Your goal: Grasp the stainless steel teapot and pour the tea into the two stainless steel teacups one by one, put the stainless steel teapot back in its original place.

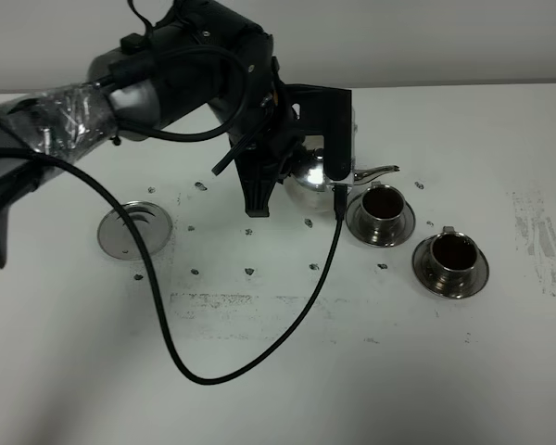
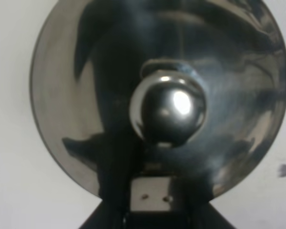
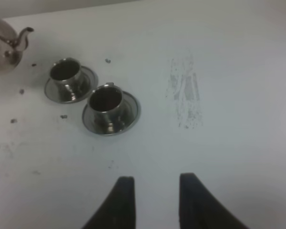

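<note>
On a white table (image 1: pixel 278 371) marked with small dark specks, a black robot arm reaches in from the left and hangs over the stainless steel teapot (image 1: pixel 308 176). Only part of the pot's shiny belly and its thin curved spout show past the arm – the spout tip points toward the nearer of the two stainless steel teacups (image 1: pixel 381 202). The second cup (image 1: pixel 452 252) stands just beside the first, farther right and nearer the front edge; each sits on its own round steel saucer, and both look dark inside. A lone round steel disc (image 1: pixel 134 229) lies well apart to the left, and a black cable (image 1: pixel 259 357) loops across the table.

From the left wrist, the pot's lid and round knob fill the view from above. The left gripper (image 2: pixel 152 210) has its jaws pressed together on the teapot's handle at the lid's edge.

The right gripper (image 3: pixel 152 200) hovers over bare table, holding nothing – its jaws are drawn in, though a gap shows between the dark fingertips (image 3: pixel 121 200).
</note>
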